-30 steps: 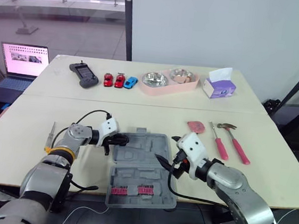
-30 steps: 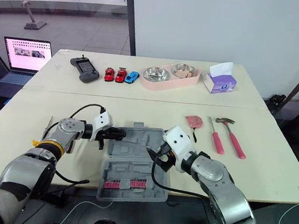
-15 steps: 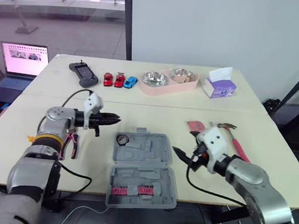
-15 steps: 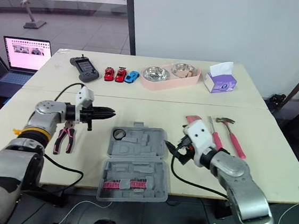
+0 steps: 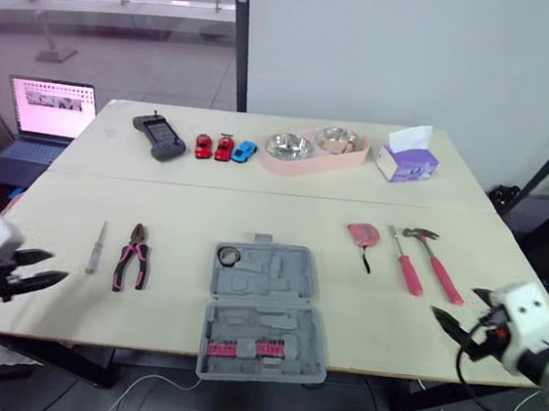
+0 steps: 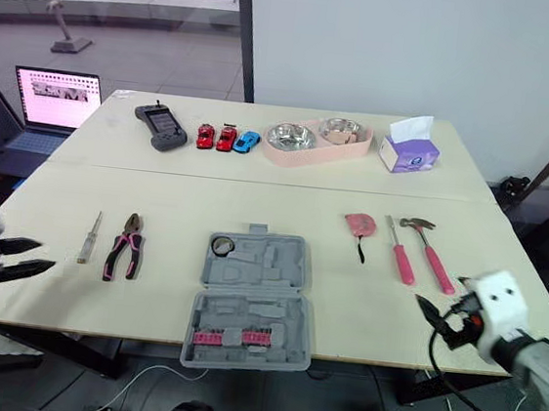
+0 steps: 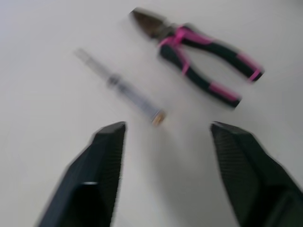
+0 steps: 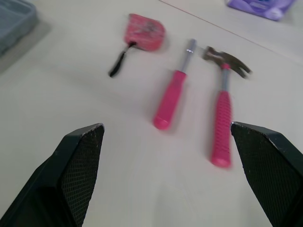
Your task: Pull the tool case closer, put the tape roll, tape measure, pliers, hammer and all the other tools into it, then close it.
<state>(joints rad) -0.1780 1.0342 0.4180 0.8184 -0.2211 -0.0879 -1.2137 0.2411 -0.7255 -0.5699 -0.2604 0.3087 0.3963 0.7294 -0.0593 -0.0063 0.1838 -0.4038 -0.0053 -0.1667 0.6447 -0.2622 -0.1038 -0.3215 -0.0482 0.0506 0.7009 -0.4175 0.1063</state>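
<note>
The grey tool case (image 5: pixel 262 307) lies open at the table's front centre, with the black tape roll (image 5: pixel 228 256) in its upper left recess. Left of it lie the pink-and-black pliers (image 5: pixel 134 256) and a small clear screwdriver (image 5: pixel 96 247). To the case's right are the pink tape measure (image 5: pixel 361 235), a pink screwdriver (image 5: pixel 405 263) and the hammer (image 5: pixel 434 260). My left gripper (image 5: pixel 52 268) hangs open at the table's left edge, short of the clear screwdriver (image 7: pixel 118 85) and pliers (image 7: pixel 199 61). My right gripper (image 5: pixel 446 327) is open near the front right, facing the hammer (image 8: pixel 222 123).
Along the far side stand a laptop (image 5: pixel 54 109), a black handheld controller (image 5: pixel 157 136), three toy cars (image 5: pixel 223 148), a pink tray with two metal bowls (image 5: pixel 310 148) and a purple tissue box (image 5: pixel 407 159). Bare tabletop lies between the case and the tools.
Both arms have drawn back from the case to the table's left and right edges. The left gripper has gone from shut to open. The tape roll stays in the case.
</note>
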